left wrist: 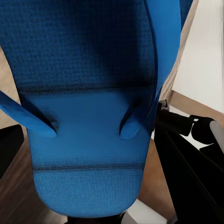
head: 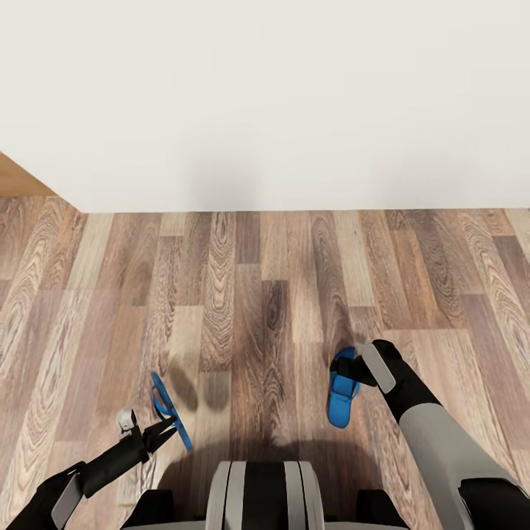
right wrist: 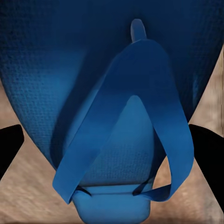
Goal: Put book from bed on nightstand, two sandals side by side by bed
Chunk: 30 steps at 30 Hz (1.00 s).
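Ahead, a plain white wall (head: 294, 96) meeting a wood-plank floor (head: 243, 294), with a sliver of lighter wood at the far left edge. No bed, nightstand or book to be seen from here, so no telling whether the book step is done. Lower down, two arms reaching forward over the planks, each carrying one blue sandal. Left tool (head: 163, 428) pinching the left sandal (head: 168, 407), held on edge so that only its thin profile shows from the head camera, lifted clear of the floor judging by the shadow beside it; seen up close from the left wrist as a broad blue sole with straps (left wrist: 88, 140). Right tool (head: 358, 366) closed on the toe end of the right sandal (head: 342, 397), hanging sole-flat and heel toward the robot; strap and toe post plain in the right wrist view (right wrist: 126, 130). Judged progress: both sandals picked up, neither yet set down; finding the bedside and laying the pair side by side left to do.
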Tool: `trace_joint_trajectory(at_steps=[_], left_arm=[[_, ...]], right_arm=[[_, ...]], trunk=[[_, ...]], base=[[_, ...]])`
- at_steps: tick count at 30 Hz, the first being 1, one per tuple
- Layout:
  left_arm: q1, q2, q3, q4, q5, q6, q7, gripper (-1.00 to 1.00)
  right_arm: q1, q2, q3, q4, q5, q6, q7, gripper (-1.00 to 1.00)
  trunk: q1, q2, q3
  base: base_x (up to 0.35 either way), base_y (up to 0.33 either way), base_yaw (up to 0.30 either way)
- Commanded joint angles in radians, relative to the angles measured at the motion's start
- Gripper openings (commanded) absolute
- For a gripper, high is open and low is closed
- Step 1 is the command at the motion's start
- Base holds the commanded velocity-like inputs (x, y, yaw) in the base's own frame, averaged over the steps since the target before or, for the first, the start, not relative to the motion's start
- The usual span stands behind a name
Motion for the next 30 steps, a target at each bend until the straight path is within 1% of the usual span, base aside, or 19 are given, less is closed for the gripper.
trace_joint_trajectory(at_steps=[1,30], left_arm=[[0.000,0.000,0.001,0.000,0.000,0.009,-0.004,-1.00],[0.000,0.000,-0.001,0.000,0.000,0.011,-0.002,-1.00]], right_arm=[[0.000,-0.001,0.004,-0.001,-0.010,0.002,-0.010,-1.00],[0.000,-0.001,0.005,0.000,-0.009,-0.001,-0.012,-1.00]], trunk=[[-0.001,0.000,0.003],[-0.014,0.007,0.116]], base=[[0.000,0.000,0.000],[0.000,0.000,0.000]])
